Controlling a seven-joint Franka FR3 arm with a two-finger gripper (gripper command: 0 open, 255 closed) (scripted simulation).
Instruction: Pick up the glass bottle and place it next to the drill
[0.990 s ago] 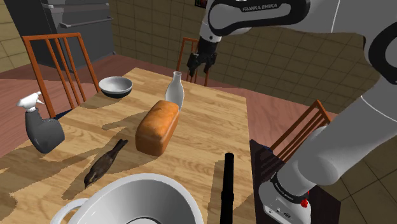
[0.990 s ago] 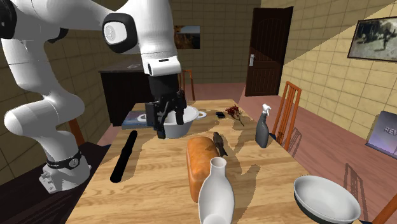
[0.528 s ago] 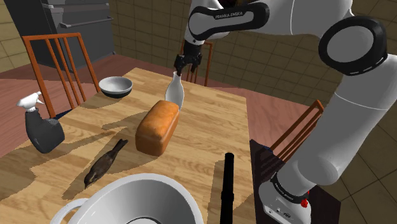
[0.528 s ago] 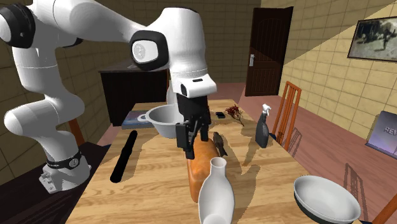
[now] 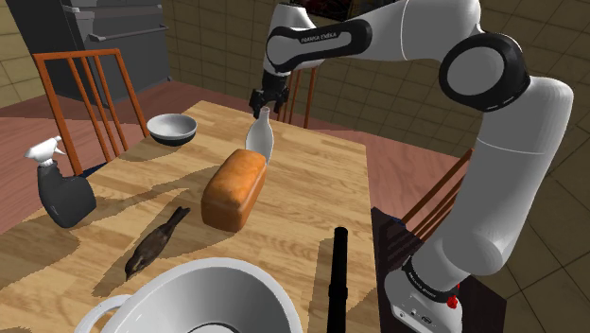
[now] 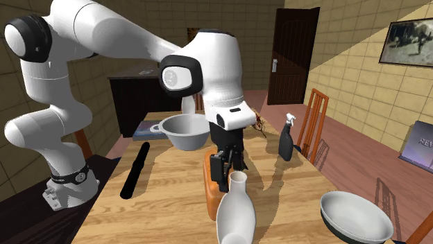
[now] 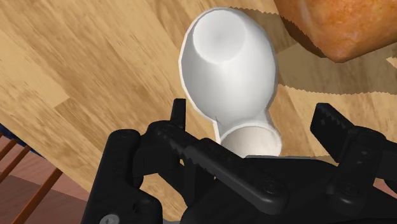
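White bottle (image 7: pixel 229 63), neck within parted claw (image 7: pixel 252 113)

On my feed the table (image 5: pixel 312 180) reads as pale wood, matt, with clear plank grain. The bottle (image 7: pixel 229 70) is drawn plain white, opaque, smooth and dull. Just near of it, the loaf (image 5: pixel 233 187) has a rough orange-brown crust. The gripper (image 7: pixel 251 121) looks matt black, and its fingers (image 7: pixel 194 153) are ridged with teeth. I see the arm (image 5: pixel 511 142) as a smooth white shell, and the far-left chair (image 5: pixel 79 54) as reddish wood.
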